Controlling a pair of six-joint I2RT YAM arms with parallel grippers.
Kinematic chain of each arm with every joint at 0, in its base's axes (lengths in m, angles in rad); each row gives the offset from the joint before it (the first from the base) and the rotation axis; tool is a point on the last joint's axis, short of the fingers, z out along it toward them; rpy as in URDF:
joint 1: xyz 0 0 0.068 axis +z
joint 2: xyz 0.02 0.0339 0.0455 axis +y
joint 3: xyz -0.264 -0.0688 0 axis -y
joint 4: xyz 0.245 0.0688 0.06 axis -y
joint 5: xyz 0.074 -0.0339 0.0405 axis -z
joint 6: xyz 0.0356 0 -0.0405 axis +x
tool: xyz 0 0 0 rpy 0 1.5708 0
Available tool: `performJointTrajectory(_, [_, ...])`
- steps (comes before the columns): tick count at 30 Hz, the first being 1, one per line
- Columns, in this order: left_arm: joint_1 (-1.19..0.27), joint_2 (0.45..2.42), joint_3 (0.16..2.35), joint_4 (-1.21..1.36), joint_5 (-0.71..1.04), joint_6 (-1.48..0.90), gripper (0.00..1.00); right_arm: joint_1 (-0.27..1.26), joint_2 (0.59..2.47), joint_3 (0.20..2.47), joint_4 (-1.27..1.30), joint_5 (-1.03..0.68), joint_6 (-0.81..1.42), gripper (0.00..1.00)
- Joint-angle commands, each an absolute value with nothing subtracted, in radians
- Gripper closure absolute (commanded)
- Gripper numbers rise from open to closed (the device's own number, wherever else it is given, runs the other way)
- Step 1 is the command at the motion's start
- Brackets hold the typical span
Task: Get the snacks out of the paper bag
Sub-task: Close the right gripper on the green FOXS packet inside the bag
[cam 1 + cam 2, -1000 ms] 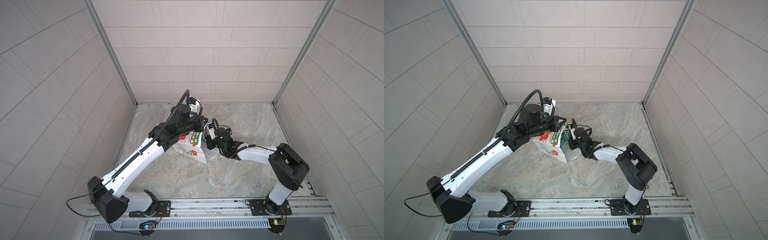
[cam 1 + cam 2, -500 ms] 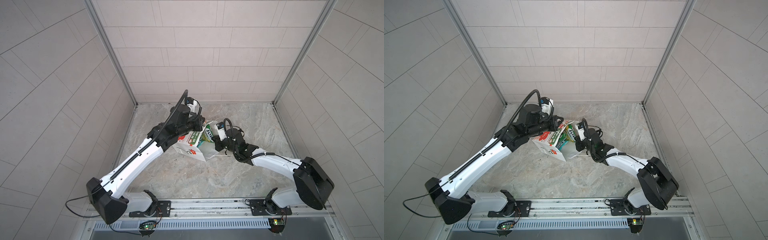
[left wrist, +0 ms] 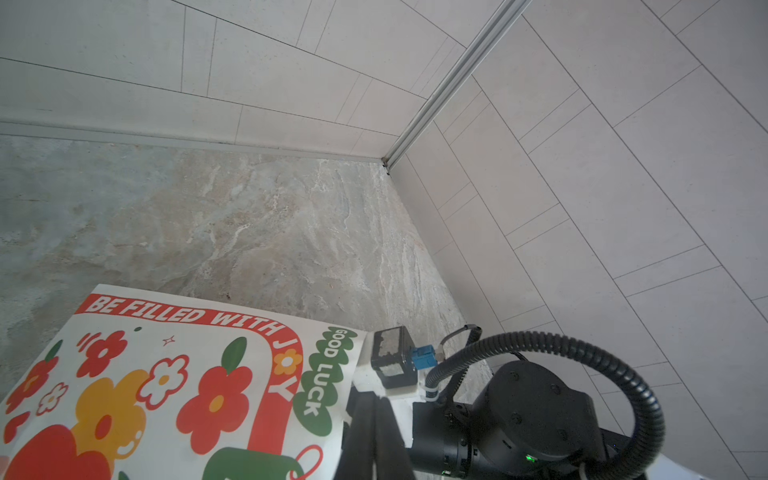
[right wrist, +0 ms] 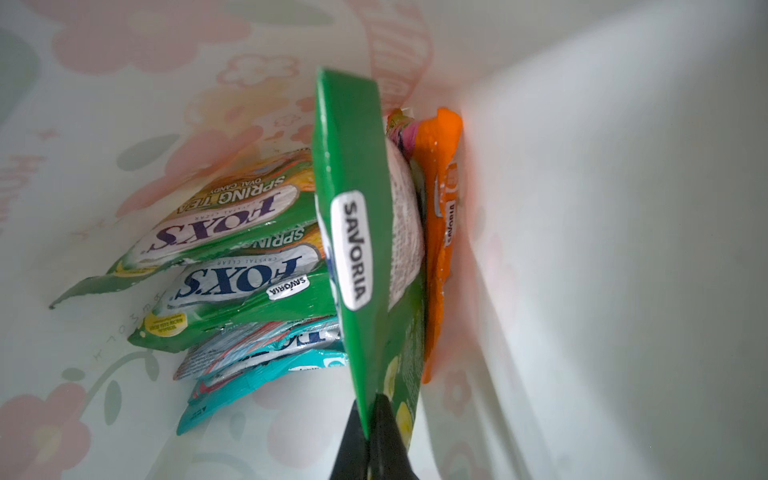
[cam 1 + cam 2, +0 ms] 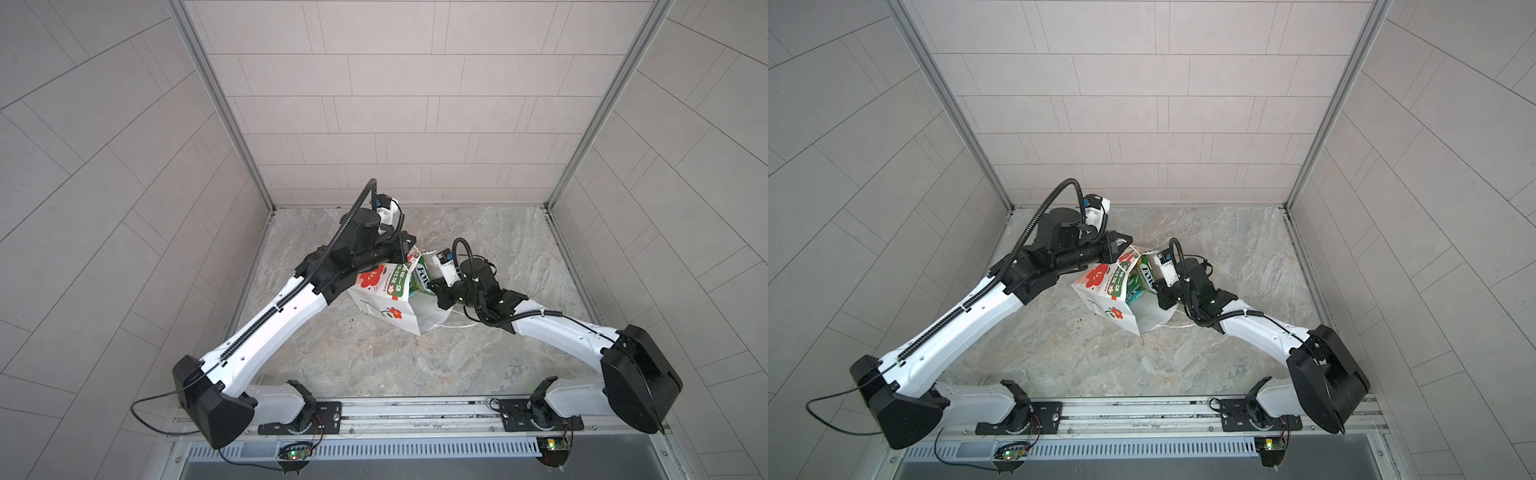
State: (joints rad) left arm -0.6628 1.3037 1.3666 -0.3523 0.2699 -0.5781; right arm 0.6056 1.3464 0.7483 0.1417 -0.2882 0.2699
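The white paper bag (image 5: 384,297) with red flowers leans tilted at mid-floor in both top views, its mouth toward the right arm. My left gripper (image 3: 370,415) is shut at the bag's upper rim (image 5: 1119,259) and holds it up. My right gripper (image 4: 372,415) is inside the bag, shut on the edge of a green snack packet (image 4: 357,208) that stands on edge. Beside it lie green-yellow FOX'S packets (image 4: 232,224), teal ones (image 4: 257,361) and an orange one (image 4: 444,232) against the bag wall. A green packet (image 5: 422,278) shows in the mouth from above.
Marbled stone floor (image 5: 374,357) spreads in front of the bag. Tiled walls (image 5: 374,104) close the back and both sides. Both arm bases sit on the metal rail (image 5: 415,411) at the front. The bag's loose cord handle (image 5: 457,327) lies under the right forearm.
The right arm has stretched out low to the right, drawing its wrist back slightly from the bag. The bag's mouth now gapes wider. The left arm has barely moved.
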Motion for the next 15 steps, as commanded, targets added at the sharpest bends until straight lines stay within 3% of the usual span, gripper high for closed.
performJointTrajectory(1, [-0.667,1.305,1.397,-0.286,0.329,-0.598,1.0,0.606,1.36,0.739,0.196,-0.307,0.288,0.98])
performJointTrajectory(3, [-0.67,1.308,1.397,-0.274,0.35,-0.603,1.0,0.607,1.375,0.742,0.213,-0.304,0.289,0.97])
performJointTrajectory(15, [-0.672,1.316,1.411,-0.263,0.398,-0.611,1.0,0.606,1.477,0.775,0.289,-0.291,0.297,0.69])
